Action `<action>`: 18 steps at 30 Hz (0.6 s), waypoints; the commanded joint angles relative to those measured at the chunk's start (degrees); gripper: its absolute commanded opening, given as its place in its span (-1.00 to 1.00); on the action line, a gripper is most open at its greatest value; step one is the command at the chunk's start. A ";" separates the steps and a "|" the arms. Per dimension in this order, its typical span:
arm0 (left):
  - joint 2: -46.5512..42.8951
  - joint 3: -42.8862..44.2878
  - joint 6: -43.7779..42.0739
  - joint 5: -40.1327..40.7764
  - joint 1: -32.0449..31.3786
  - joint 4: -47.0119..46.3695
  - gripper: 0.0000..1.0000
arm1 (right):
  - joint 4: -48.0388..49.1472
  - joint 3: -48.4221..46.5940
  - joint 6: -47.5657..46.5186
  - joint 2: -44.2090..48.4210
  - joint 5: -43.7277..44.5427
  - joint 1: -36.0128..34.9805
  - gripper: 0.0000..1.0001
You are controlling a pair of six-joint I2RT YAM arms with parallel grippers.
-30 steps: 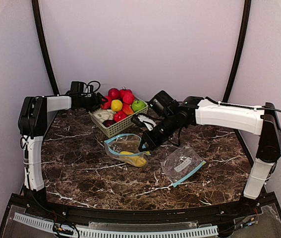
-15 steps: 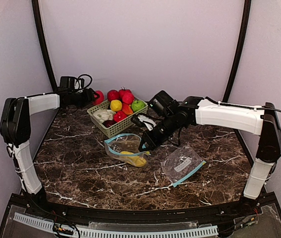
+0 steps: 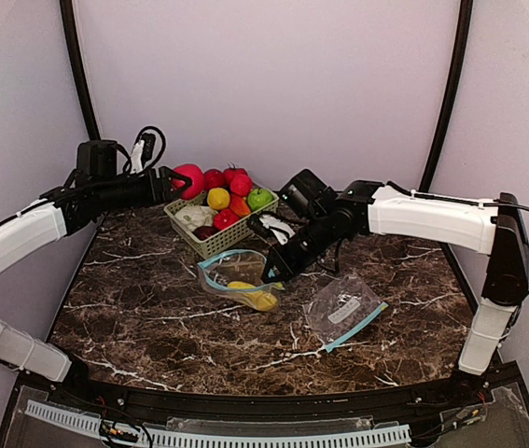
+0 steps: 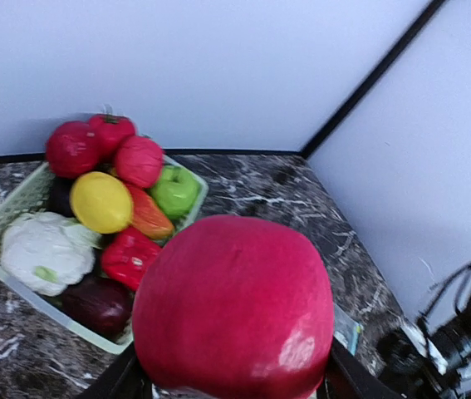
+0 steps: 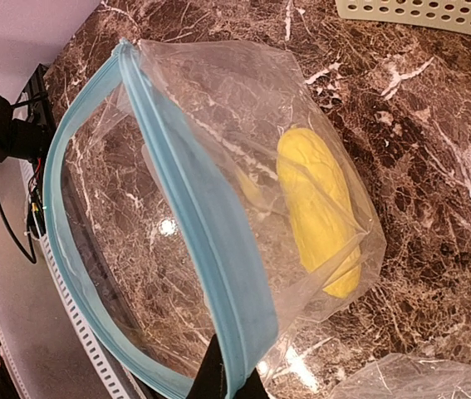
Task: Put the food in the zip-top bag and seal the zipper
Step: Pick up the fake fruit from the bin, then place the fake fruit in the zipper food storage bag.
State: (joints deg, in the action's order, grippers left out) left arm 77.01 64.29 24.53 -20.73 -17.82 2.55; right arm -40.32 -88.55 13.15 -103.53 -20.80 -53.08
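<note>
Left tool (image 3: 177,183) clamps a big red toy fruit (image 4: 233,307), jaws spread wide around it, lifted above the near corner of the pale green basket (image 3: 210,246), likely headed for bagging. Right tool (image 5: 228,379) is pinched tight on the blue zipper rim of the zip-top bag (image 5: 218,158), propping the mouth open so food can drop in. One yellow toy food (image 5: 318,212) is already inside; the rest sits in the basket. A spare bag (image 3: 343,310) lies on the tabletop (image 3: 152,317), its white label unreadable. No brands visible.
</note>
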 commanded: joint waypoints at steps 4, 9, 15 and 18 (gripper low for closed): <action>-10.89 -4.10 -4.16 -0.18 -12.39 16.87 0.23 | 0.93 -2.33 -1.08 -0.45 1.86 0.39 -1.00; -11.72 -3.75 -4.08 0.51 -20.54 23.42 0.23 | 0.99 -2.70 -0.92 -0.89 2.00 0.34 -1.00; -7.51 0.06 -3.94 1.76 -27.79 26.57 0.23 | 1.12 -2.43 -0.81 -0.66 2.49 0.35 -1.00; -3.91 3.32 -5.09 2.74 -29.89 28.07 0.22 | 1.10 -1.96 -0.75 -0.27 2.76 0.35 -1.00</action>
State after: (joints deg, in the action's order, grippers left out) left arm 69.93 63.48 21.17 -19.88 -45.36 26.13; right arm -40.29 -89.49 12.56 -103.63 -19.18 -53.08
